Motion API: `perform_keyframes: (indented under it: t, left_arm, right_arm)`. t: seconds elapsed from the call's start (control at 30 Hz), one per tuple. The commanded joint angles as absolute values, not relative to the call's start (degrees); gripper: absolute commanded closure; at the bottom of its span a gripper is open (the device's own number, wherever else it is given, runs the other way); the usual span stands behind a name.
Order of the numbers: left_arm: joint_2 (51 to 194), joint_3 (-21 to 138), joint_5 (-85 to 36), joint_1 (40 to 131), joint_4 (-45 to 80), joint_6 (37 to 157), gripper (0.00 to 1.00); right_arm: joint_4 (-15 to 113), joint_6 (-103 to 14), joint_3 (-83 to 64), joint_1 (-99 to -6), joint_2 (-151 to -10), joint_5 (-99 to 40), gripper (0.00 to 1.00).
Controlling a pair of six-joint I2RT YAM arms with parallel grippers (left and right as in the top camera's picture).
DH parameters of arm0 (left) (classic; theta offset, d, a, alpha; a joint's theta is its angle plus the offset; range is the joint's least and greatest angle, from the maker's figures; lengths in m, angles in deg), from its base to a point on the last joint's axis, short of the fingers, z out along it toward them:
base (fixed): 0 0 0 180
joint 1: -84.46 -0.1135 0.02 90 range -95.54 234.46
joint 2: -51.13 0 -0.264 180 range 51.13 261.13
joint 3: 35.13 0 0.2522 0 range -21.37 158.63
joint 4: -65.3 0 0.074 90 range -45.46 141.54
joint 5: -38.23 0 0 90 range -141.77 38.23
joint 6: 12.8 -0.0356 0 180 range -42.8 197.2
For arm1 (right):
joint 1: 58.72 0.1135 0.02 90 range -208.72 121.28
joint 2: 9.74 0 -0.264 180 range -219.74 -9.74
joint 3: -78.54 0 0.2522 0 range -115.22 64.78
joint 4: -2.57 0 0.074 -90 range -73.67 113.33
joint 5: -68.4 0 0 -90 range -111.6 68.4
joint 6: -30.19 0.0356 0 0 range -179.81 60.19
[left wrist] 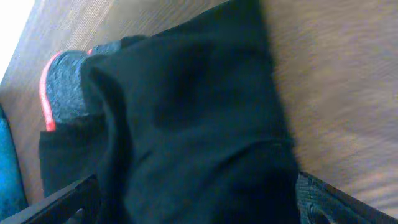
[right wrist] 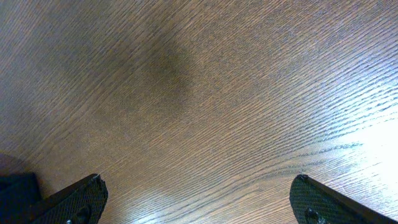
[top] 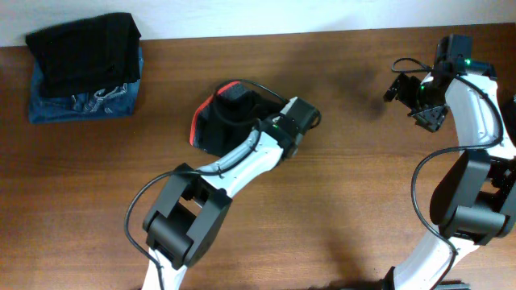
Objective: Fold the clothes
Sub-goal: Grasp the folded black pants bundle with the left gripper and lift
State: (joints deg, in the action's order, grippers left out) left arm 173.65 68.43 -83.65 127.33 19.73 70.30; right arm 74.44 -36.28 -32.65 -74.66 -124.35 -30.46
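Brown wood-grain table [top: 347,201] carries a crumpled black garment [left wrist: 199,124] with grey, red-edged waistband [left wrist: 65,93] at centre and a folded black-on-blue stack [top: 85,68] far left. Limp, light cloth, probably best pinched at a waistband corner. Left gripper [left wrist: 196,186] straddles the garment, jaws wide; right gripper [right wrist: 198,186] gapes wide over bare wood.

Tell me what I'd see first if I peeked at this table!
Probably the black garment bunched in the middle of the wooden table, with its grey waistband edged bright red-orange; the left gripper is right over it, jaws open. Next, the neat pile in the far left corner: a folded black piece on top of a blue patterned one. The right gripper is open over bare wood on the right.
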Motion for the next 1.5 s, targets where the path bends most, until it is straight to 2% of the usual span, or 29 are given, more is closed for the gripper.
perform_keyframes:
  t: [0.0,0.47,0.93,1.07,1.3,1.43,1.47]
  left_arm:
    - [175.1,69.5,-83.1,130.4,20.0,69.4,0.01]
    - [178.3,69.5,-86.2,129.1,20.8,69.8,0.01]
    - [182.7,69.5,-87.1,123.9,21.7,67.2,0.01]
    - [182.7,69.5,-86.9,123.3,21.4,67.2,0.06]
    - [182.7,69.5,-86.5,123.4,21.3,67.2,0.77]
    - [182.7,69.5,-86.5,123.4,21.3,67.2,0.99]
    - [182.7,69.5,-86.5,123.4,21.3,67.3,0.99]
  right_arm:
    - [74.3,-36.7,-32.1,-74.9,-124.6,-29.9,0.01]
    - [74.2,-37.1,-32.1,-74.9,-124.6,-29.9,0.01]
    - [73.9,-37.1,-30.5,-74.9,-124.6,-29.9,0.01]
    - [71.9,-37.1,-28.3,-74.9,-124.6,-29.9,0.01]
    - [69.4,-37.1,-25.7,-74.9,-124.6,-29.9,0.01]
    - [69.4,-37.1,-25.7,-74.9,-124.6,-29.9,0.01]
    - [69.4,-37.0,-25.7,-74.9,-124.6,-29.9,0.01]
